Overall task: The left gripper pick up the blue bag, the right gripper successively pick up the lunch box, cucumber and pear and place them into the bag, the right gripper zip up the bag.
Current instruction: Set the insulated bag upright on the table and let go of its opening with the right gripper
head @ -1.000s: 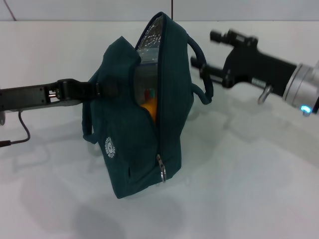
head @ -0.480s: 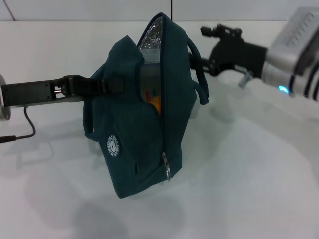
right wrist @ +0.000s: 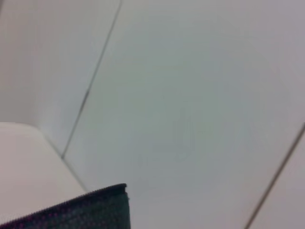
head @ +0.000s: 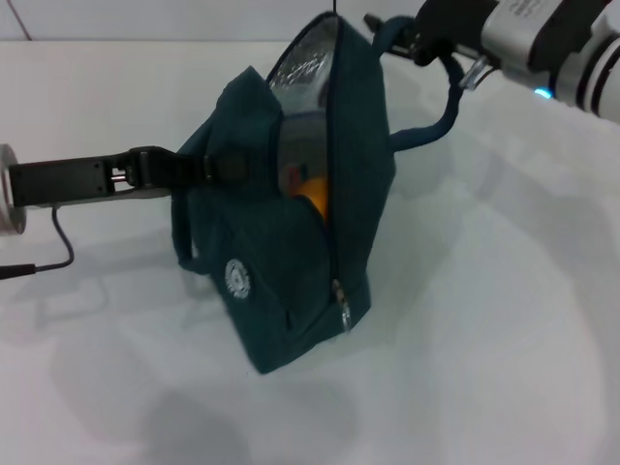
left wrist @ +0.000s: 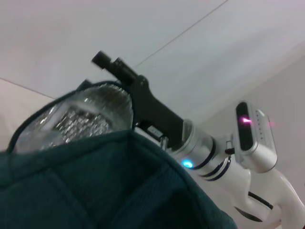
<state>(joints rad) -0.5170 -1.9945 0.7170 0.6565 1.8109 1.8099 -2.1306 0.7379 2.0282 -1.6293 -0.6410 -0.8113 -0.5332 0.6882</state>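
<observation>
We are clamping our left gripper on the side of the blue bag, its arm reaching in level from our left, so the bag is hanging over the table with its mouth gaping. Our right gripper is hovering at the bag's top by a handle; its fingers are open. The pear and lunch box are showing inside, zipper undone.

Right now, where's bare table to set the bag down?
Bare white table in front of and to the right of the blue bag. Crowded: left hand clamps the bag's left side; right hand sits at its top, by the handle.
</observation>
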